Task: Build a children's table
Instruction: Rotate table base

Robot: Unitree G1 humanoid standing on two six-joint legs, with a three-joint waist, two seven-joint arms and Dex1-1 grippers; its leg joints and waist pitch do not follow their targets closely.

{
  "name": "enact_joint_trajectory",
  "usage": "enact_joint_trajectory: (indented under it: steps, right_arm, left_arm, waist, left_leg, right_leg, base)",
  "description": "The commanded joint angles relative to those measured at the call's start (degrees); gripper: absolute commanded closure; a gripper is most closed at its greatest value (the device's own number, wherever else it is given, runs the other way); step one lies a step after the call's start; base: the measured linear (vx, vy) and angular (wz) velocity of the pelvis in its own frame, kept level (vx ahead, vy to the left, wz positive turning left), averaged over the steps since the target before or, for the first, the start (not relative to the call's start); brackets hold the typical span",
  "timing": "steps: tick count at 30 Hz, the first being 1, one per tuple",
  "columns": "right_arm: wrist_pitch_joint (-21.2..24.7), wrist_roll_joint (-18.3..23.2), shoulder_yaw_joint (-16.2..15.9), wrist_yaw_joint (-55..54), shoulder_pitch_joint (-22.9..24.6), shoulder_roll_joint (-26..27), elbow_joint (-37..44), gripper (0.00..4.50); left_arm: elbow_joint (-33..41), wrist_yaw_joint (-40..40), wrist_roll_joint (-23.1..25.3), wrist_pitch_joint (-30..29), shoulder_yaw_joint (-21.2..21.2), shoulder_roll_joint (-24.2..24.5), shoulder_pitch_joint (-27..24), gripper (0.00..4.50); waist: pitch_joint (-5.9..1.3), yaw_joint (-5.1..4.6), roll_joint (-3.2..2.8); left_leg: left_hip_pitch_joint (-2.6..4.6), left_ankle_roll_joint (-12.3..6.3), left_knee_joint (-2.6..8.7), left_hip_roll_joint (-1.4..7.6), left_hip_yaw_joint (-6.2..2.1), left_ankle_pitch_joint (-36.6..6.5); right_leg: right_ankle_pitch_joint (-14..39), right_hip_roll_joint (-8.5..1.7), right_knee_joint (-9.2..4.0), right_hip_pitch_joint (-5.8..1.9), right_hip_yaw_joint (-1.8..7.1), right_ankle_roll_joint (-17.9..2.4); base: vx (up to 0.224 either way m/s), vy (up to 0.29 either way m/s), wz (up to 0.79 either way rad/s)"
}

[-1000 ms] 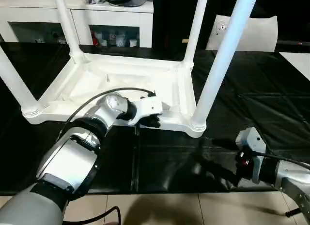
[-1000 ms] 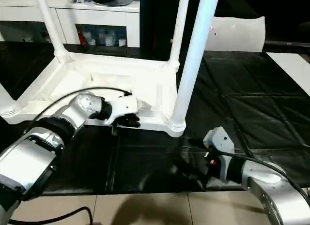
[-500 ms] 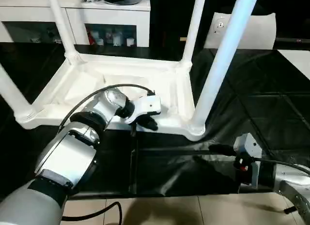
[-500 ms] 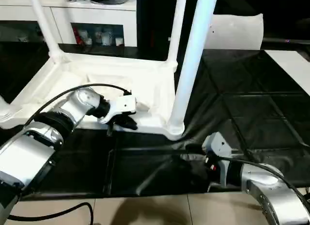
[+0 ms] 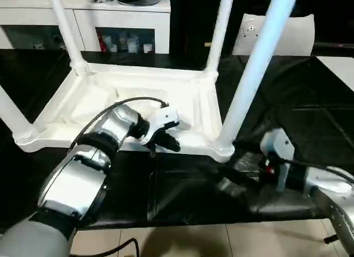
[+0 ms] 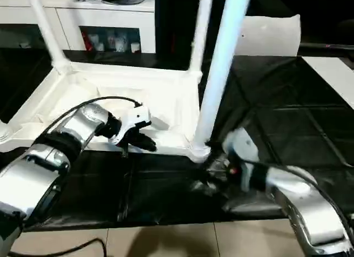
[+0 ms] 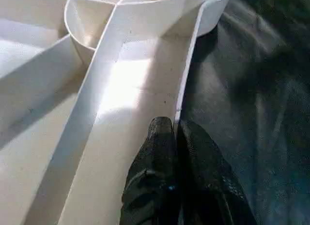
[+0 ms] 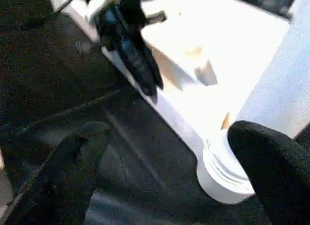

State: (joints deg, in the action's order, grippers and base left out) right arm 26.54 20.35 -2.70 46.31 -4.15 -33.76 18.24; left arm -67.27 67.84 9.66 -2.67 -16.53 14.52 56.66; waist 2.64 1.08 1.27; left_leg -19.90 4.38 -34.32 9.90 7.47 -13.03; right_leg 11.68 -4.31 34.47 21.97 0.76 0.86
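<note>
The children's table lies upside down on the black mat, its ribbed white tabletop (image 5: pixel 110 102) facing up with its legs standing in the corner sockets. The near-right leg (image 5: pixel 249 74) rises close in front of me. My left gripper (image 5: pixel 172 143) reaches over the tabletop's near rim (image 7: pixel 145 84), and its fingers (image 7: pixel 162 138) are shut on the rim's thin edge. My right gripper (image 8: pixel 169 133) is open just right of the near-right corner socket (image 8: pixel 220 176), with its fingers wide apart and nothing between them.
A white cabinet with glass doors (image 5: pixel 127 25) stands behind the table. A flat white sheet with a small hole (image 5: pixel 287 30) leans at the back right. The black mat (image 5: pixel 310 102) covers the work table, with pale floor tiles (image 5: pixel 193 240) below its front edge.
My right gripper has swung left and forward to the near-right leg's base. My left gripper's fingers have closed on the near rim. The view has shifted a little.
</note>
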Motion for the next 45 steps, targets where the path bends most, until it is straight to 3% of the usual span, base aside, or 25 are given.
enact_joint_trajectory:
  steps: [1, 6, 11, 12, 16, 18, 21, 26, 30, 34, 45]
  right_arm:
    - [2.14, 0.56, -0.19, -1.45, -0.56, 0.34, 2.49, 0.00]
    - [3.32, 0.33, -1.51, -2.61, -0.54, 1.42, 3.90, 0.00]
    - [4.12, 0.66, -1.68, -3.30, -0.04, 1.77, 4.71, 0.00]
    - [4.16, 0.72, -1.67, -3.37, 0.02, 1.83, 4.75, 0.00]
    - [4.25, 0.72, -1.56, -3.53, 0.47, 2.12, 5.06, 0.00]
    - [4.24, 0.72, -1.62, -3.67, 0.70, 2.13, 5.11, 0.00]
    - [4.17, 0.56, -1.65, -4.04, 1.16, 2.20, 4.92, 0.00]
    - [3.66, -0.35, -1.68, -4.80, 2.09, 2.26, 3.89, 0.00]
    - [2.83, -2.06, -2.63, -5.09, 3.09, 1.57, 2.56, 0.00]
    - [2.09, -2.78, -3.35, -6.17, 3.36, 2.42, 1.93, 0.00]
    - [0.88, -3.53, -4.26, -6.30, 3.51, 3.48, 0.99, 0.00]
  left_arm:
    - [-0.87, -6.82, -0.46, -5.19, 2.11, 2.31, -3.99, 4.49]
    - [9.53, -9.95, -2.07, -10.79, 5.03, 2.74, -9.46, 4.49]
    - [26.97, -11.18, -3.20, -19.59, 6.04, 2.34, -17.19, 4.49]
    - [28.72, -11.26, -3.23, -20.55, 5.95, 2.31, -17.98, 4.49]
    - [35.62, -10.80, -2.92, -20.03, 4.61, 2.88, -21.26, 4.49]
    - [38.61, -9.49, -3.32, -17.03, 3.73, 3.37, -22.84, 4.49]
    - [42.14, -9.26, -3.49, -18.65, 3.38, 3.60, -24.38, 4.49]
    - [44.15, -9.71, -4.84, -18.23, 3.76, 2.84, -24.81, 3.91]
    - [44.62, -10.68, -4.43, -18.79, 2.85, 2.50, -24.48, 3.55]
    - [42.13, -11.83, -3.62, -17.31, 1.99, 1.68, -23.26, 3.23]
    - [33.35, -11.93, -4.32, -12.46, 1.50, -0.16, -18.65, 3.23]
  waist:
    - [-2.75, 0.42, 0.82]
    - [-2.73, -0.68, 0.75]
    - [-2.91, -1.23, 0.41]
    - [-2.82, -1.24, 0.10]
    - [-2.72, -1.40, 0.08]
    - [-2.79, -1.49, 0.05]
    - [-2.89, -1.47, 0.18]
    - [-3.08, -1.08, 0.22]
    - [-2.92, -0.64, 0.34]
    - [-2.94, -0.38, 0.36]
    - [-3.14, -0.04, 0.60]
  left_leg:
    - [-0.37, -4.02, 4.37, 2.07, 0.50, -5.15]
    - [-0.64, -3.22, 4.44, 1.99, 0.43, -6.51]
    - [-0.70, -4.01, 4.37, 2.23, 0.44, -4.37]
    - [-0.70, -4.16, 4.38, 2.20, 0.45, -4.51]
    - [-0.76, -3.61, 4.58, 2.16, 0.42, -6.72]
    - [-0.77, -3.68, 4.56, 2.09, 0.45, -6.71]
    - [-0.71, -3.84, 4.48, 2.17, 0.49, -5.38]
    - [-0.71, -4.75, 4.19, 1.95, 0.54, -2.21]
    - [-0.59, -4.56, 4.22, 2.00, 0.69, -3.52]
    - [-0.59, -4.25, 4.20, 1.94, 0.69, -3.00]
    - [-0.59, -4.84, 3.97, 1.78, 0.67, -1.20]
  right_leg:
    - [4.09, -2.74, -3.44, -3.27, 0.78, -15.98]
    - [6.23, -2.64, -3.66, -3.03, 0.77, -15.32]
    - [1.76, -2.55, -3.27, -2.99, 0.73, -16.35]
    - [1.75, -2.51, -3.33, -2.87, 0.72, -16.45]
    - [4.74, -2.42, -3.75, -2.80, 0.77, -15.68]
    - [4.55, -2.32, -3.78, -2.72, 0.79, -15.23]
    - [2.42, -2.30, -3.48, -2.73, 0.76, -15.25]
    - [-1.81, -2.21, -3.14, -2.84, 0.64, -15.61]
    - [0.98, -2.24, -3.39, -2.70, 0.69, -15.22]
    - [0.56, -2.18, -3.32, -2.66, 0.67, -14.67]
    - [-1.54, -2.22, -3.08, -2.86, 0.68, -14.36]
  base:
    - [0.000, 0.000, 0.00]
    - [0.000, 0.000, 0.00]
    - [0.000, 0.000, 0.00]
    - [0.000, 0.000, 0.00]
    - [0.000, 0.000, 0.00]
    - [0.000, 0.000, 0.00]
    - [0.000, 0.000, 0.00]
    - [0.000, 0.000, 0.00]
    - [0.000, 0.000, 0.00]
    - [0.000, 0.000, 0.00]
    - [0.000, 0.000, 0.00]
